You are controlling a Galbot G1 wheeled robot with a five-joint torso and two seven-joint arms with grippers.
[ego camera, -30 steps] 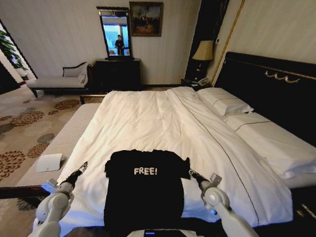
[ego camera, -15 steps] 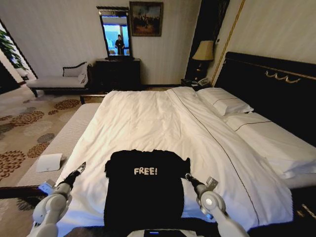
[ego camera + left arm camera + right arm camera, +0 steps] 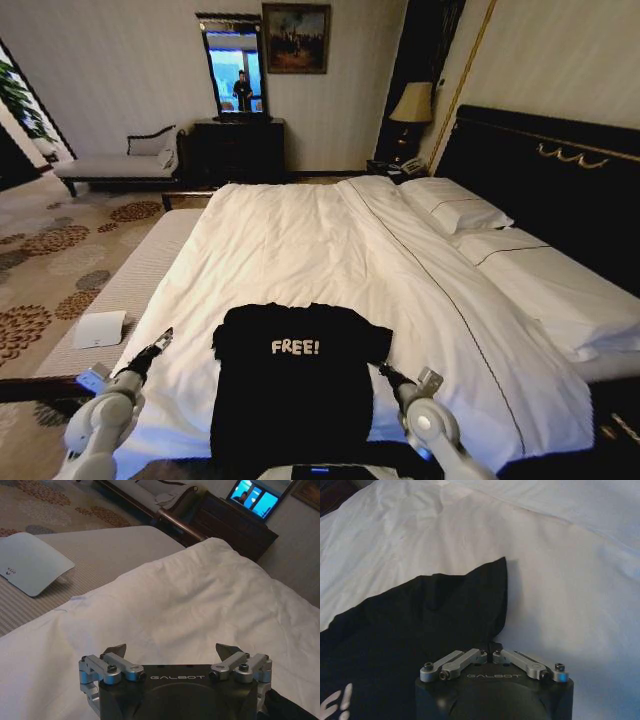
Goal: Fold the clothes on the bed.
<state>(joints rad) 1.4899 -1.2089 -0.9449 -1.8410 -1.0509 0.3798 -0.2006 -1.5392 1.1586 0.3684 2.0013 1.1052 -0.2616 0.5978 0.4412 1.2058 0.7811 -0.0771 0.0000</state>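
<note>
While the bed takes up most of the head view, its white duvet spreads smooth from the near edge up to the white pillows against the dark headboard. On the near side of it, straight ahead of the robot, lies the black T-shirt, chest up with the white "FREE!" lettering readable, its lower part hanging down over the near edge. Off the bed on the robot's left, a flat white object rests on the striped bench. The left gripper hovers over the duvet just beside the shirt's left side, apart from the fabric, and in its wrist view its fingers stand wide apart with nothing between them. The right gripper sits at the shirt's right sleeve; in its wrist view its fingers are drawn together, pinching the edge of the black cloth where the sleeve meets the duvet.
</note>
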